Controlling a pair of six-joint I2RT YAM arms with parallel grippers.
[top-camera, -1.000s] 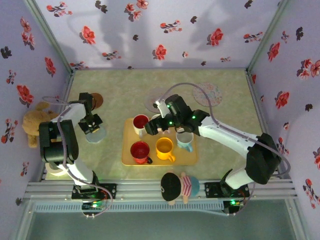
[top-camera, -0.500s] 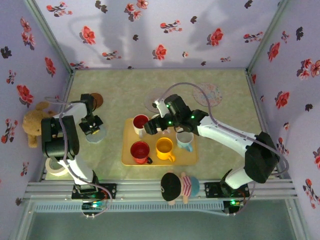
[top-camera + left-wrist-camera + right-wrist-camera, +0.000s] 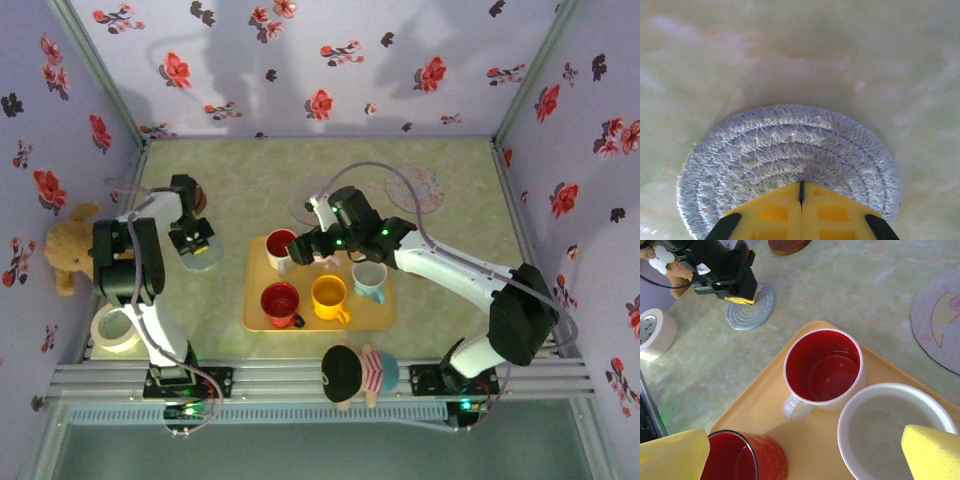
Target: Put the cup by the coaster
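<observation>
White ceramic mug (image 3: 822, 371), red inside; five mugs (image 3: 328, 296) on yellow plastic tray (image 3: 384, 313), one grey woven coaster (image 3: 785, 142). Left gripper (image 3: 801, 185) pressed together, right gripper (image 3: 802, 435) spread.

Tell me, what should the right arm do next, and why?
Probably lower the right gripper onto the rim of the white cup. It hangs open above the tray, holding nothing, and the grey coaster has no cup beside it.
</observation>
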